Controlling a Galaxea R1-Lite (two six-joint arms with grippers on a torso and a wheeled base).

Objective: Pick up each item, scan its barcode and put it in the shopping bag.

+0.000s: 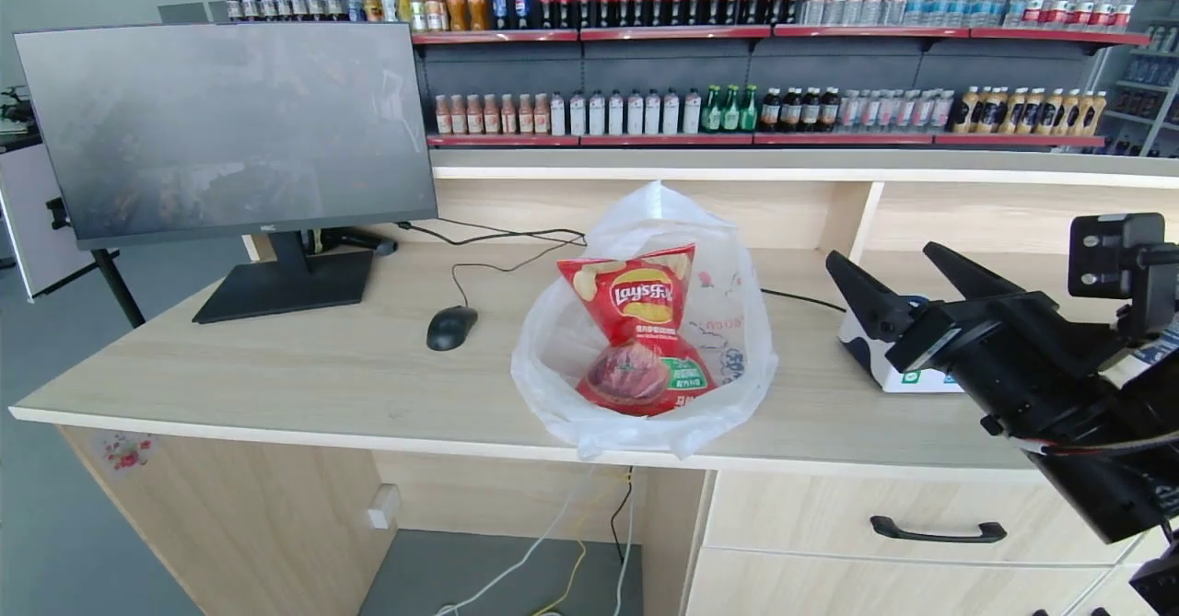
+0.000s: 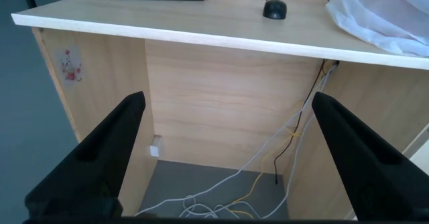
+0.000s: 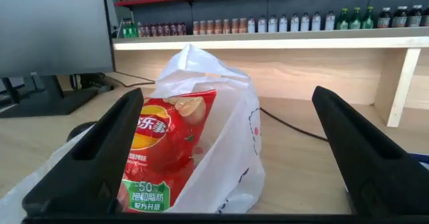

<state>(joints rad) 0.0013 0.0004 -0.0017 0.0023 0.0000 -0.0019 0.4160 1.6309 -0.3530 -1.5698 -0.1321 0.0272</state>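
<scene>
Two grippers stand with jaws spread wide, holding nothing. Nearest, the left gripper [image 2: 229,100] hangs low in front of the counter [image 1: 322,367], just above its top edge and facing the cables underneath. The right gripper [image 1: 882,257] hovers above the counter's right part, over a white-and-black box [image 1: 907,378], probably the scanner. The shopping bag [image 1: 737,321] sits mid-counter near the front edge, to the left of the right gripper's fingertips, which point toward it. Inside, a crisp packet [image 1: 636,298] stands upright, long axis vertical. The right arm looks far the nearer for any reach there. Beyond lie a mouse [image 1: 451,328], a monitor [image 1: 230,128] and bottle shelves [image 1: 737,36].
</scene>
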